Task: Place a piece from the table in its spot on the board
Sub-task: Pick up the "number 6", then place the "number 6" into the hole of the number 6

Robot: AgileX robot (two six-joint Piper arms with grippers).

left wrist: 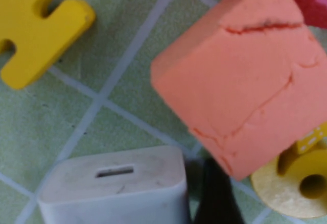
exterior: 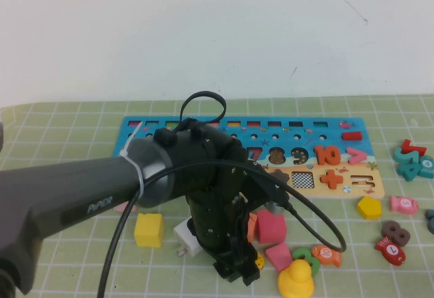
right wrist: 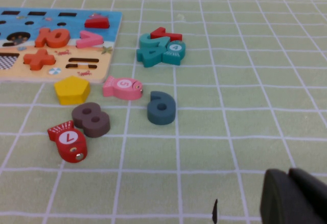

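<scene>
The left gripper (exterior: 239,271), its opening hidden, hangs low near the yellow piece (left wrist: 301,185), seemingly reaching to grasp; the right gripper (right wrist: 296,198), likewise unreadable, sits parked.

The small flat bright-yellow wooden numeral "6" (left wrist: 305,184) lies flat on the light green grid-marked table (exterior: 61,132), its upper part tucked under an orange block, close by my left gripper (exterior: 235,269), which is low over the near side of the mat. The long wooden puzzle board (exterior: 137,137), blue on top and tan below, lies flat farther back, apart from the piece. My right gripper (right wrist: 293,199) hangs over bare mat, off to the right of the board
</scene>
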